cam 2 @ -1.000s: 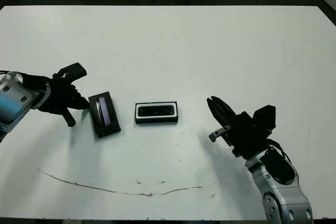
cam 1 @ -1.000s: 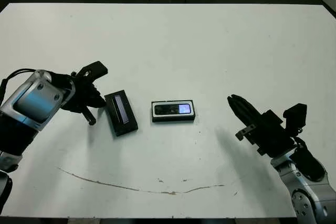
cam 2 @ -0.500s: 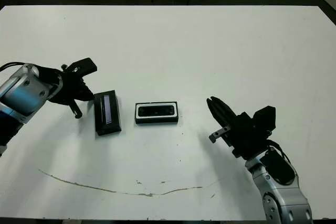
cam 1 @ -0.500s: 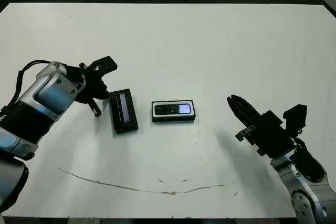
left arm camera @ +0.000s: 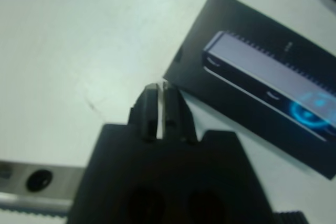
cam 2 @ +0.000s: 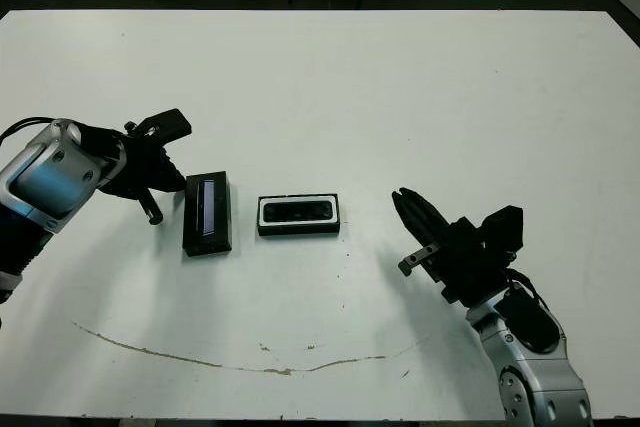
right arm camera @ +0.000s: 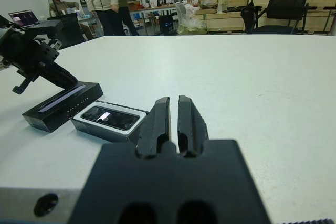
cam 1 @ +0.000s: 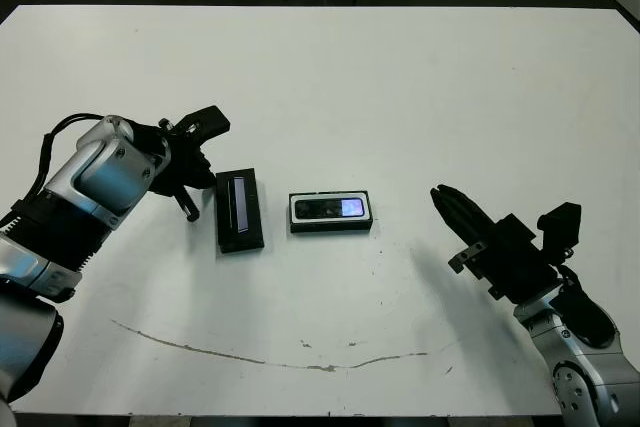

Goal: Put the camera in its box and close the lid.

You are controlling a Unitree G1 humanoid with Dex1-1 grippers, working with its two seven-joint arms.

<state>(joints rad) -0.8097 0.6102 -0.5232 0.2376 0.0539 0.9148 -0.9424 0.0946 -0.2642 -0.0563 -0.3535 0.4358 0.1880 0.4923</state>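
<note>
Left fingers [left arm camera: 157, 109] pressed together (tips blurred) beside lid [cam 1: 240, 211].

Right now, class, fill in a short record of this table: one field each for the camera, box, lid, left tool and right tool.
camera: lying inside the box, glossy patch toward the robot's right
box: open on the white table, near its middle
lid: flat on the table, left of the box, apart from it
left tool: shut, empty, just left of the lid
right tool: shut, empty, well right of the box
</note>
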